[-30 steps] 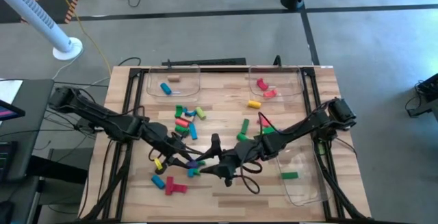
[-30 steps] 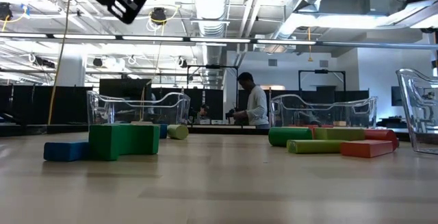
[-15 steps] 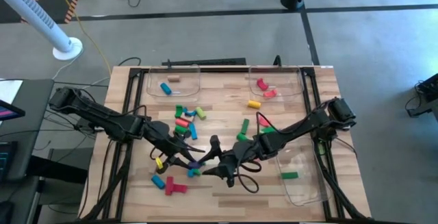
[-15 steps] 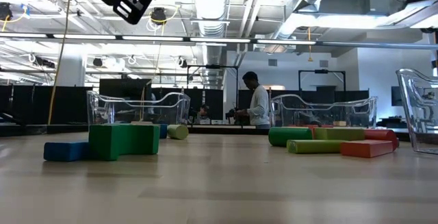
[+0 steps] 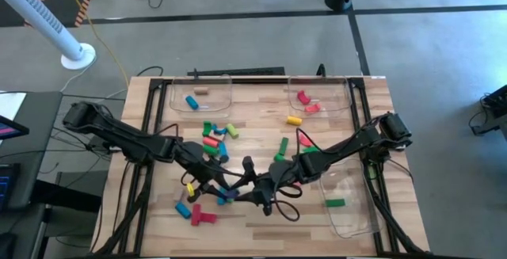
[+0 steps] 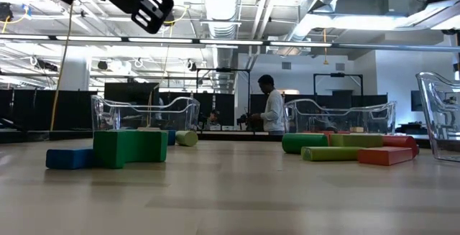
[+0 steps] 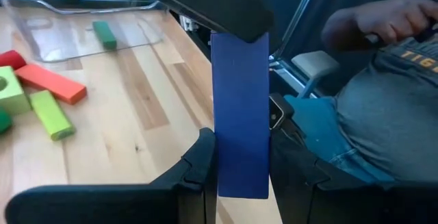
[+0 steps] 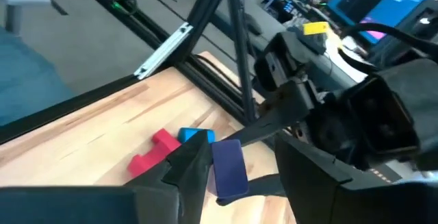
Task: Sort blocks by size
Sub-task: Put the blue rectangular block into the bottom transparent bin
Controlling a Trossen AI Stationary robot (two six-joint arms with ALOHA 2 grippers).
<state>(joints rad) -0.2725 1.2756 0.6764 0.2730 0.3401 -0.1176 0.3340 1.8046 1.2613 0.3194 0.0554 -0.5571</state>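
1. While both arms meet over the front middle of the counter (image 5: 261, 124), the step in hand appears to be a hand-over of one long dark blue block (image 7: 241, 114) between the two end effectors
2. Left end effector (image 7: 239, 172): fingers closed on the block's near part, one on each long face; the block lies nearly level between them, clear of the counter
3. Right end effector (image 8: 229, 166): its fingers flank the same blue block (image 8: 229, 168) and are still closing on it; in the left wrist view a dark part of it covers the block's far end
4. Judgement: the next move calls for one end effector to let go cleanly while the other holds firm, then carriage to the tray meant for long pieces; release by both at once would drop the block
5. Block in hand: a flat-faced rectangular bar, uniformly dark blue, smooth, with square edges
6. Remaining blocks lie loose: a mixed cluster (image 5: 215, 136) at mid-counter, red and blue pieces (image 5: 196, 213) near the front left, a few in the two far clear trays (image 5: 200, 94), one green piece (image 5: 336, 203) in the right tray
7. Sorting is judged early, most pieces being outside trays
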